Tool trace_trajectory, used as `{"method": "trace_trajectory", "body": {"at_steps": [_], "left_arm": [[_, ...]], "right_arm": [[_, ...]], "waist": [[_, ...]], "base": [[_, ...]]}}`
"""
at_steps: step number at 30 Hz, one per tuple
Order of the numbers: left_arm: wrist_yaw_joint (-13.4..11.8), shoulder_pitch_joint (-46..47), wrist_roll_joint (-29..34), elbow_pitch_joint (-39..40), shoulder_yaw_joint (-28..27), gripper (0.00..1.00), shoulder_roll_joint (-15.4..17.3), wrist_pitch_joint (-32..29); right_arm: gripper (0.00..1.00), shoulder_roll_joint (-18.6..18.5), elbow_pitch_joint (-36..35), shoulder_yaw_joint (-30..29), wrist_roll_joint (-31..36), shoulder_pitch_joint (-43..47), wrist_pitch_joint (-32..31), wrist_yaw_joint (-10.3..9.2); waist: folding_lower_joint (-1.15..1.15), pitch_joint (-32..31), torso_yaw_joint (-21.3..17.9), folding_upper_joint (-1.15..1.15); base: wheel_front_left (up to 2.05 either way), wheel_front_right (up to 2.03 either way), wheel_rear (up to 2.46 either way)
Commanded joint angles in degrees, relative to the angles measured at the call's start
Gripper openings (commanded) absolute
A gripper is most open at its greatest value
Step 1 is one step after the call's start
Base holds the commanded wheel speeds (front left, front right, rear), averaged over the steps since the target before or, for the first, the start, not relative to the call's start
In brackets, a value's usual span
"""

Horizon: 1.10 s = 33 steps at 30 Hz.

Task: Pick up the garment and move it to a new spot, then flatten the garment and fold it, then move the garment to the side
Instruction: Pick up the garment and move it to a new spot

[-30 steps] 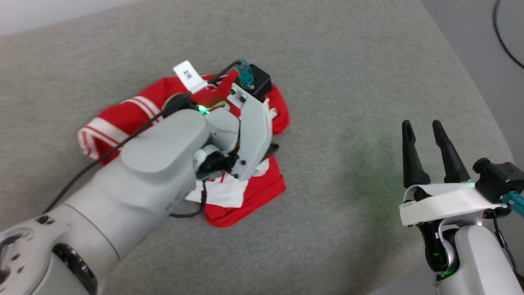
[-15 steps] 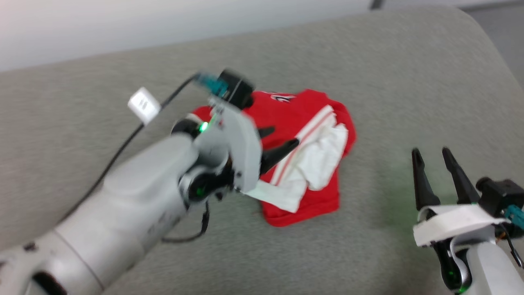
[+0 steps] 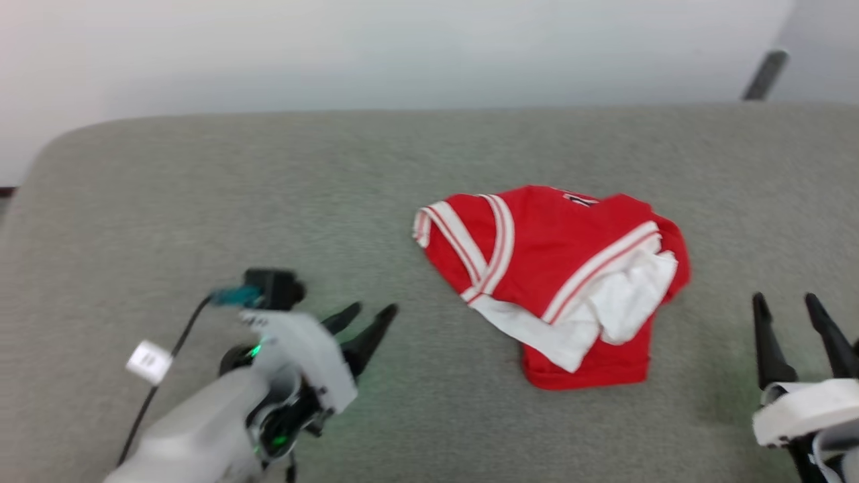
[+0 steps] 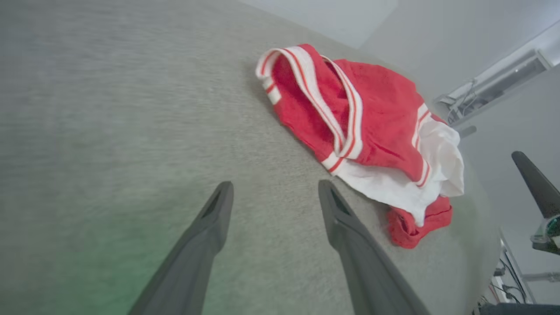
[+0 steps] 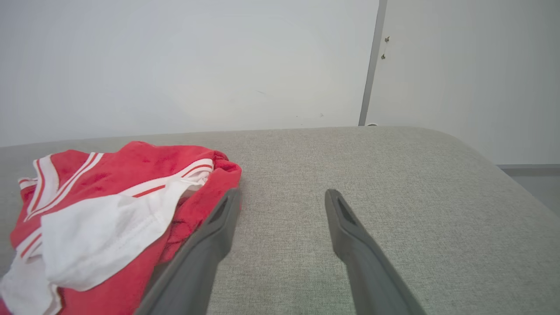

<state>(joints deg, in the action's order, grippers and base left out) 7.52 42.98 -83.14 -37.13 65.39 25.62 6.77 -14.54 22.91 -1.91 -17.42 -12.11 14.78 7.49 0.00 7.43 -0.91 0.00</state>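
Head view: red shirt in a heap on the grey pad, both grippers empty

I look down on a big grey pad (image 3: 201, 201) with soft round corners. A plain white wall (image 3: 335, 54) stands behind it.

The garment (image 3: 557, 255) lies on the pad, a bit to the right of the middle. It is bunched up, not flat. It is mostly red, with bands of white and red stripes at its left end and across the top. A white sleeve part is folded over its near right side. I can see a tiny bit of print at its far edge, but I cannot read it.

My left arm comes in at the lower left. The left gripper (image 3: 373, 310) points up and to the right, toward the garment, and is well apart from it. Its two dark fingers stand apart and hold nothing. In the left wrist view I see bare pad between them.

The right gripper (image 3: 784, 300) is at the lower right, near the garment, fingers pointing up. Its jaws are apart too, with nothing between them. In the right wrist view the garment lies just beside its left finger, and I cannot tell if they touch.

A small white tag (image 3: 147, 361) hangs on the left arm's wire
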Motion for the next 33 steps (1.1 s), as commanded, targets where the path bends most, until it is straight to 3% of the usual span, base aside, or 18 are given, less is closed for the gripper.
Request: {"method": "trace_trajectory", "body": {"at_steps": [1,7,11,18,26,33], "left_arm": [[-0.16,-1.09,-0.16,-0.26,-0.34,1.0,0.38,0.92],[-0.32,-5.84,1.48,-3.76,-1.85,1.0,2.97,7.07],[-1.56,-8.28,3.95,-4.61,-5.78,1.0,3.7,8.35],[-5.22,-16.36,19.98,1.4,-22.11,1.0,4.17,8.34],[-10.1,-29.31,42.72,14.27,-41.56,1.0,1.01,8.36],[-9.96,-35.22,56.99,24.03,-53.62,1.0,-3.43,8.36]], "right_arm": [[1.0,-0.38,-0.24,-0.42,0.32,1.07,-0.09,0.0],[1.0,-1.86,-2.0,-1.96,0.17,3.87,-1.16,0.0],[1.0,-2.36,-3.95,-3.46,0.34,5.23,-2.06,0.0],[1.0,-1.35,-6.79,-4.8,-0.66,7.02,-3.51,0.0],[1.0,0.01,-9.04,-4.63,-1.13,5.91,-4.25,0.0],[1.0,0.68,-11.93,-4.33,-0.29,4.98,-4.16,0.0]], "waist": [[0.0,-2.74,3.37,0.0],[0.0,-3.65,3.97,0.0],[0.0,-3.93,3.75,0.0],[0.0,-5.05,2.73,0.0],[0.0,-5.8,1.48,0.0],[0.0,-6.14,1.28,0.0]], "base": [[0.0,0.0,0.0],[0.0,0.0,0.0],[0.0,0.0,0.0],[0.0,0.0,0.0],[0.0,0.0,0.0],[0.0,0.0,0.0]]}}
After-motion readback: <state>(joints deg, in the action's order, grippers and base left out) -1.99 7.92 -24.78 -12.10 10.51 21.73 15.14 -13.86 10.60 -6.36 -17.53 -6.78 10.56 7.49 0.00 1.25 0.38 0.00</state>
